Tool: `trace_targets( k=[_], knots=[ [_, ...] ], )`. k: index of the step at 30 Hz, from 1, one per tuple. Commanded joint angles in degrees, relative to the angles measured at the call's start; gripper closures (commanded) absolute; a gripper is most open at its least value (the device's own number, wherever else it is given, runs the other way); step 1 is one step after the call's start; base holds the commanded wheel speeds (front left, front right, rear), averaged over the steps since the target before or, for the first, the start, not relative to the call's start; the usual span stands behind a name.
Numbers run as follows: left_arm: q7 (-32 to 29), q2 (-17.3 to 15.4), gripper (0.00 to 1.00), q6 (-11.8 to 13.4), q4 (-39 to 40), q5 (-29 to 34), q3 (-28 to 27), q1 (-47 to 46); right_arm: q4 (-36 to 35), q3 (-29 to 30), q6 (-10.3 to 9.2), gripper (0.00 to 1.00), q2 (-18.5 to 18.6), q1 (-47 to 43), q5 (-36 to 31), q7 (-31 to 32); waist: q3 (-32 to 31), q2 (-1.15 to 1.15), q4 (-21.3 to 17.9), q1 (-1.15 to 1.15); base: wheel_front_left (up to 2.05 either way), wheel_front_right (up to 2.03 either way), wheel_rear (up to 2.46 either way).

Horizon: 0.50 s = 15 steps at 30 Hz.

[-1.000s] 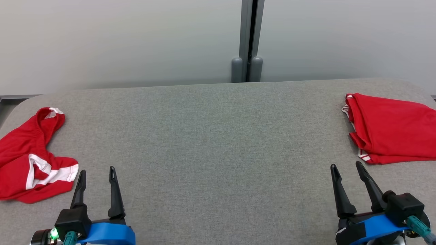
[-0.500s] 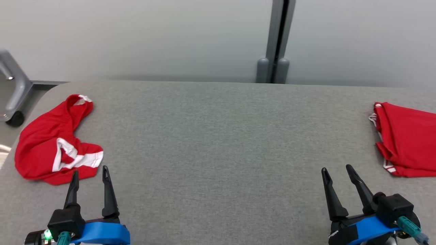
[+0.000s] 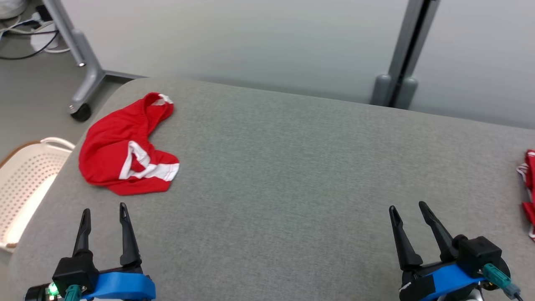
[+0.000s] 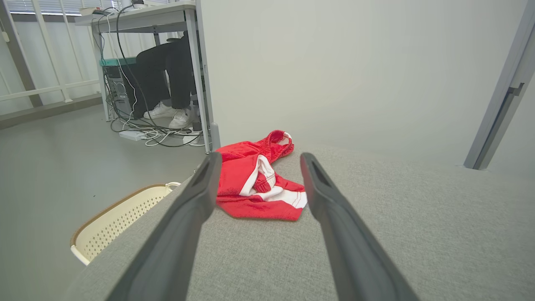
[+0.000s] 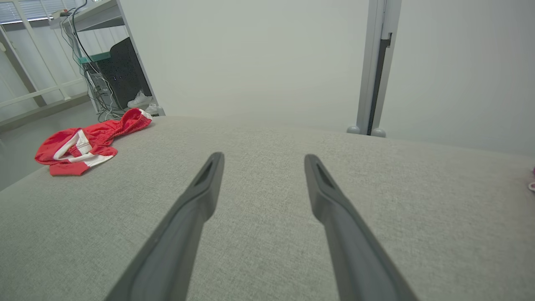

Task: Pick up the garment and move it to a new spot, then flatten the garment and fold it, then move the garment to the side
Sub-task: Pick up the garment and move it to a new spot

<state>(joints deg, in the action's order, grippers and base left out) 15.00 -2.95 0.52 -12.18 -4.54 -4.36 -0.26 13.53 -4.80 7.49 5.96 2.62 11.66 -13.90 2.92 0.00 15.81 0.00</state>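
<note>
An office-like test room is indicated. A desk (image 4: 138,16) is seen with a computer tower (image 5: 121,71) beneath it, tangled cables (image 4: 154,136) spread on the grey floor (image 4: 42,167), and a seated person's legs (image 4: 165,71) tucked under it. A grey fabric-covered worktop (image 3: 292,167) is set against pale partition panels (image 3: 250,37), beside a castor-footed frame (image 3: 90,83).

My left pincer (image 3: 104,209) sits at my lower left, its two long dark fingers (image 3: 128,246) pointing forward, spread wide and nearly parallel. My right pincer (image 3: 407,206) sits at my lower right, spread just as wide, its fingers leaning a little to the left. Behind each pincer comes a black block (image 3: 75,269) and a blue band (image 3: 121,286). A green light (image 3: 52,288) glows on my left wrist, and a teal plug (image 3: 495,281) juts from my right.
</note>
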Motion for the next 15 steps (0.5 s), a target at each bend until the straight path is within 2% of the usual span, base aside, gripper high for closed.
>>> trace_targets(
  k=[1, 10, 15],
  knots=[
    [0.25, -0.01, 0.0, 0.12, 0.28, 0.04, 0.05, -0.12, 0.07, -0.01, 0.01, 0.0, 0.42, 0.82, 0.01, -0.25, 0.73, 0.0, 1.4, 0.0, 0.0, 0.0, 0.0],
    [0.25, -0.05, 0.0, 0.0, 0.3, -0.3, -0.7, 0.45, 0.12, -0.25, 0.01, 0.0, 0.36, 0.82, -0.47, -0.43, 0.81, 0.0, 6.58, 0.0, 0.0, 0.0, 0.0],
    [0.25, -0.01, 0.0, 0.31, 0.77, -0.13, -0.89, 1.13, 0.35, -0.39, 0.01, 0.0, 0.54, 0.97, -0.56, -0.39, 0.81, 0.0, 8.17, 0.0, 0.0, 0.0, 0.0]
  ],
)
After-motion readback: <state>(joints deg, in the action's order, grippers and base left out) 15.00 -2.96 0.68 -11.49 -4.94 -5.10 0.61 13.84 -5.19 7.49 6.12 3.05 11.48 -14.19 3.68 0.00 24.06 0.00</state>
